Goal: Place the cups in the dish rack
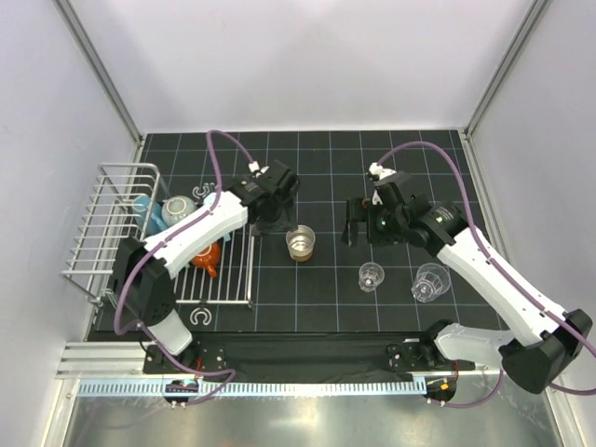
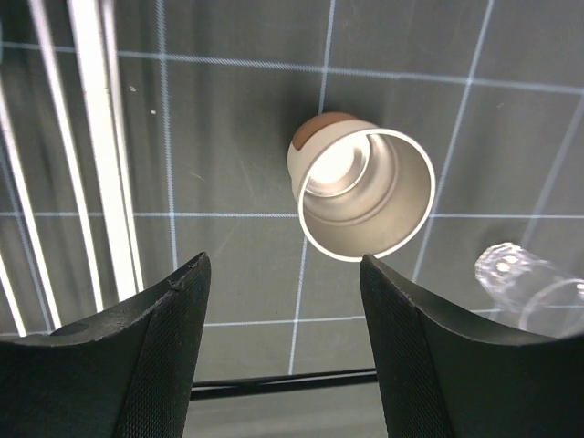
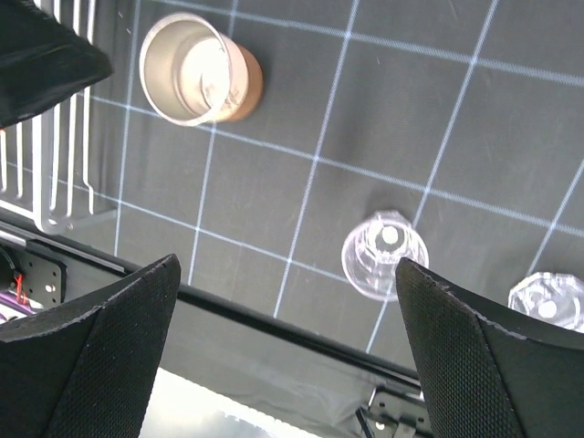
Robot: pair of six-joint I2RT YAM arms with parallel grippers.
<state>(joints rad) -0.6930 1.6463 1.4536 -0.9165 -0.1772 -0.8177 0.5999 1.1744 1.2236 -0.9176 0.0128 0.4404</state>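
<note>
White "C"-shaped mark (image 1: pixel 197 318) on the black grid mat (image 1: pixel 391 154), just in front of the dish rack (image 1: pixel 93 228). A second white mark (image 1: pixel 198 192) is partly hidden and unreadable.

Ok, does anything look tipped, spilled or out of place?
No spill or damage shows. The orange cup seems to lie on its side on the rack, half hidden by the left arm. The steel cup stands upright on the mat.

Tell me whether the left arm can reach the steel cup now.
Probably yes: the left claw stands open just short of the steel cup, nothing between them, dish rack aside.
</note>
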